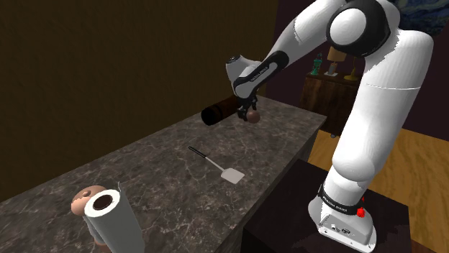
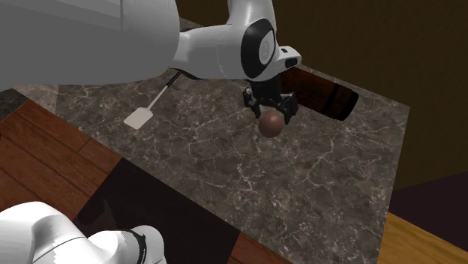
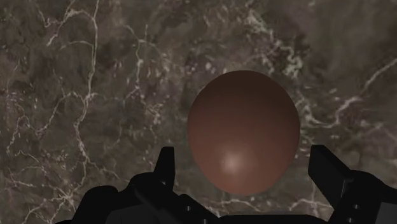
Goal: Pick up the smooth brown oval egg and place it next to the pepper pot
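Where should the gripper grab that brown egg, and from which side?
Across its widest middle, on the two long flanks, coming straight down from above. In the wrist view the egg lies lengthwise between the fingers of the open gripper, so closing spans its short axis; the rounded ends would probably slip.

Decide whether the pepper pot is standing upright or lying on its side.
Lying on its side: the pepper pot stretches lengthwise along the counter, its round end facing sideways.

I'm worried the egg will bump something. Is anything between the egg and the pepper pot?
Nothing visible. The egg, below the open end effector, is close to the pepper pot, with only counter between them. The spatula lies off to the side.
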### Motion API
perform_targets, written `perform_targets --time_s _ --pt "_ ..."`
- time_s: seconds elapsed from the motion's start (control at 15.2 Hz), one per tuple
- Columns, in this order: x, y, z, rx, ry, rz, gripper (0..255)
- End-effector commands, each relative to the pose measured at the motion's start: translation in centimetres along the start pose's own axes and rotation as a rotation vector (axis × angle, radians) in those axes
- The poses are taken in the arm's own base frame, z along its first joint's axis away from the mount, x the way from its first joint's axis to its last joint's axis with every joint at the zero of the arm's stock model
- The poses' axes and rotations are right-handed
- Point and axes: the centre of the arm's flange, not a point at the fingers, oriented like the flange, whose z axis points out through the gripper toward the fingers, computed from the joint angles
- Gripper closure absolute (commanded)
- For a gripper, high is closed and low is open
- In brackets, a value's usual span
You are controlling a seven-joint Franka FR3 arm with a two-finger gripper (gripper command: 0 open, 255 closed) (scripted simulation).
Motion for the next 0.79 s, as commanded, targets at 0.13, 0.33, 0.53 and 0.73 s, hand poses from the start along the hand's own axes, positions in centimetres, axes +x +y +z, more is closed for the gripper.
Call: perform_targets --time_s 0.13,0.33,0.53,0.73 --pt "-0.04 -0.08 0.85 0.0 0.0 0.0 0" --pt "-0.04 -0.08 0.85 0.0 0.0 0.0 0" --pt "-0.04 -0.08 0.85 0.0 0.0 0.0 0" --pt "-0.05 -0.08 0.85 0.0 0.0 0.0 255"
